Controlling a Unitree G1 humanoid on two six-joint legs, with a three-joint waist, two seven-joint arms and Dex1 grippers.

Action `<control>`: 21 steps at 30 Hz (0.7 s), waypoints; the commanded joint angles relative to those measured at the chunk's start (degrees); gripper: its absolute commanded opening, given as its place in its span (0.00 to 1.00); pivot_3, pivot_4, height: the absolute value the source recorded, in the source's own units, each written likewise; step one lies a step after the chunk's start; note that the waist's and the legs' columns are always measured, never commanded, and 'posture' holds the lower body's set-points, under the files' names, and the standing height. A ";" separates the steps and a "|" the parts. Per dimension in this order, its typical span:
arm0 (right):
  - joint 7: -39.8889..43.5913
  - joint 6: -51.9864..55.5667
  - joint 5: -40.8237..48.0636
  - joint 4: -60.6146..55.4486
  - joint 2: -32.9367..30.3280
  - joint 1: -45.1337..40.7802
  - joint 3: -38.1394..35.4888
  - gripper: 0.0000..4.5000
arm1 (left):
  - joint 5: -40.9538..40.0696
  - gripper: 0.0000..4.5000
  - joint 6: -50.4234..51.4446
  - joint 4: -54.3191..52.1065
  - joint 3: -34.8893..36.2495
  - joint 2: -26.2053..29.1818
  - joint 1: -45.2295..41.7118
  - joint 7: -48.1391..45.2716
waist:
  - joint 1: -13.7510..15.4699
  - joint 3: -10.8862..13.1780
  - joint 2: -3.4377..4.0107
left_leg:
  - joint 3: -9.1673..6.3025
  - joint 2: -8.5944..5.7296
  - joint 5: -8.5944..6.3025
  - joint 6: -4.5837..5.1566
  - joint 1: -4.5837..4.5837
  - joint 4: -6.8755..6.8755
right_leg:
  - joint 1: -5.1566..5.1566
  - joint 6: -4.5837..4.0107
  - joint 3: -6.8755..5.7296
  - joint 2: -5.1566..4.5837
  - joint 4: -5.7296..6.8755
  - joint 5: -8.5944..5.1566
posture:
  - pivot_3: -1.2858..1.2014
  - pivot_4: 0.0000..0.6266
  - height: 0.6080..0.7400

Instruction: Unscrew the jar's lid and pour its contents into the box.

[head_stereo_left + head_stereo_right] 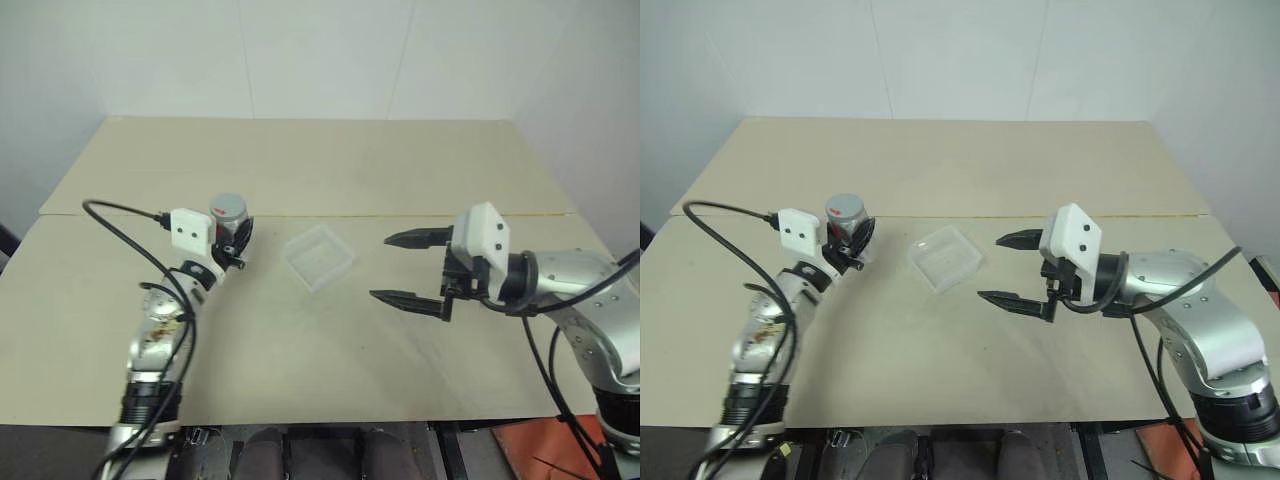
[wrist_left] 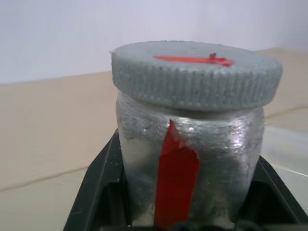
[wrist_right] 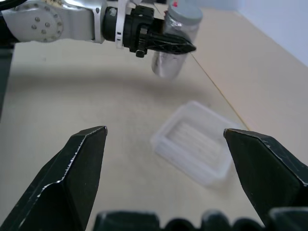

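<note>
The jar [image 1: 228, 213] is a silvery-grey cylinder with a red strip, held upright a little above the table at the left. My left gripper [image 1: 238, 242] is shut on its body, one black finger [image 2: 98, 192] on each side. The ribbed grey lid [image 2: 197, 72] sits on the jar's mouth with a red mark on top. The contents are hidden inside. The clear shallow box [image 1: 320, 257] lies on the table in the middle, between the two arms. My right gripper [image 1: 410, 268] stands open to the right of the box, pointing toward it and the jar [image 3: 175, 43], with nothing between its fingers.
The tan table [image 1: 330, 160] is made of two boards with a seam [image 1: 400, 215] running across behind the box. White walls close the far side. Cables hang off both arms. An orange object [image 1: 540, 450] lies on the floor at the near right.
</note>
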 commanded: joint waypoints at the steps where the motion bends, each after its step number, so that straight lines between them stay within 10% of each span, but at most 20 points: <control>1: -0.58 -0.67 -0.20 0.23 1.83 -3.35 1.81 1.00 | -12.28 0.43 7.89 -5.25 3.11 6.93 -1.06 -14.02 | -0.13 0.01 0.01 | 0.01 -0.01 0.00 0.00 0.00 -0.01 | 0.00 0.00 0.01 0.00 -0.01 0.00 | 0.52 0.24 1.00; 7: -2.34 2.64 2.82 2.48 8.47 -10.96 4.47 1.00 | -17.83 0.43 8.29 -3.44 1.23 13.60 -1.67 -31.98 | -0.05 0.02 0.03 | 0.02 -0.04 0.01 -0.01 -0.04 0.00 | -0.01 0.01 -0.04 0.00 0.00 -0.01 | 0.52 0.24 1.00; 21: -11.33 12.09 1.83 7.69 21.82 -21.95 11.38 1.00 | -13.51 0.43 2.15 5.21 -6.06 6.41 -9.65 -40.20 | 0.09 0.02 0.04 | 0.04 -0.04 0.02 -0.03 -0.20 0.02 | -0.12 0.01 -0.05 0.08 0.20 -0.01 | 0.52 0.24 1.00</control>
